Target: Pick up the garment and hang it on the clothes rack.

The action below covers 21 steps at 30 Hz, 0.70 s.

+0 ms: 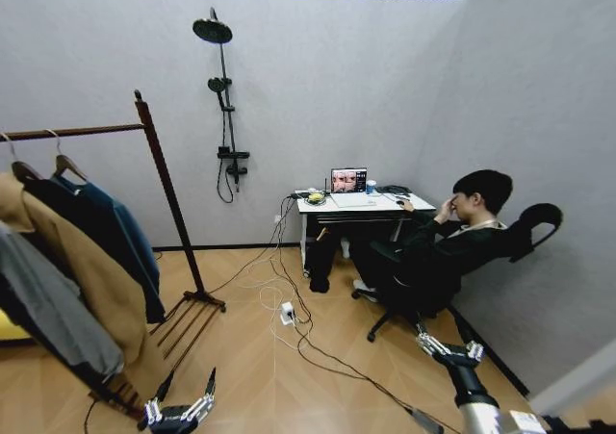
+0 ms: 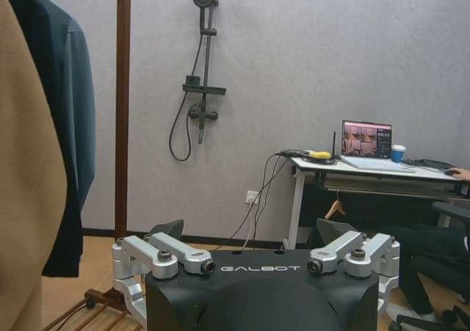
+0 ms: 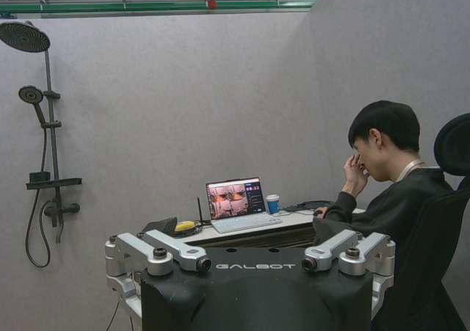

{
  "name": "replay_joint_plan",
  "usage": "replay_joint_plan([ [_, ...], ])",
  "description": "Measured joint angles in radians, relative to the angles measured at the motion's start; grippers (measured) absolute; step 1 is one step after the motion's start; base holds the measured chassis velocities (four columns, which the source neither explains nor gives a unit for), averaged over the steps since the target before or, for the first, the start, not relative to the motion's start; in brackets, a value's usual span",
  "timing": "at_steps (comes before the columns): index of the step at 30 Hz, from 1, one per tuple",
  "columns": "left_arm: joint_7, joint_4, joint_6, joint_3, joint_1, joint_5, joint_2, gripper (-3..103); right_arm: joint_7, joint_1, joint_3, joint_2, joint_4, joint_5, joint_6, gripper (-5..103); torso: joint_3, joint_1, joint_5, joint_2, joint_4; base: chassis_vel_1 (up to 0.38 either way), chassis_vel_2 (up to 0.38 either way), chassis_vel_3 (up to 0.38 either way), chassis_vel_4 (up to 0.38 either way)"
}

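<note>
On the clothes rack (image 1: pixel 166 179), the garment (image 1: pixel 123 234) hung from the bar beside a tan coat (image 1: pixel 82 270). Low before the robot, the left claw (image 1: pixel 179 402) and right claw (image 1: pixel 445 345) were open and empty.

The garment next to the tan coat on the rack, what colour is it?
Teal-blue. The garment shows best in the left wrist view, hanging on the clothes rack.

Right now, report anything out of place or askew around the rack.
The clothes rack leans visibly in the head view, though its post stands straight in the left wrist view. Cables trail loose across the floor beside its base. The garment hangs on the bar normally.
</note>
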Motion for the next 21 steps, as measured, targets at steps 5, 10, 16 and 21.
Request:
replay_joint_plan([
  [5, 0.000, 0.000, 0.000, 0.000, 0.000, 0.000, 0.000, 100, 0.000, -0.003, 0.001, 0.001, -0.001, 0.000, 0.002, 100, 0.000, 0.000, -0.0001, 0.000, 0.0001, 0.309, -0.304, -0.288, 0.275],
  [10, 0.000, 0.000, 0.000, 0.000, 0.000, 0.000, 0.000, 100, 0.000, -0.005, 0.002, 0.002, -0.004, 0.000, 0.005, 100, 0.000, 0.000, -0.0001, 0.000, 0.0001, 0.350, -0.343, -0.342, 0.331],
  [16, 0.000, 0.000, 0.000, 0.000, 0.000, 0.000, 0.000, 100, 0.000, -0.007, 0.003, 0.001, -0.004, 0.002, 0.010, 100, 0.000, 0.000, 0.0003, 0.000, 0.0000, 0.373, -0.370, -0.352, 0.361],
  [21, 0.000, 0.000, 0.000, 0.000, 0.000, 0.000, 0.000, 100, 0.001, -0.006, 0.006, -0.001, -0.007, 0.003, 0.017, 100, 0.000, 0.000, 0.0002, 0.000, 0.0001, 0.357, -0.342, -0.347, 0.359],
])
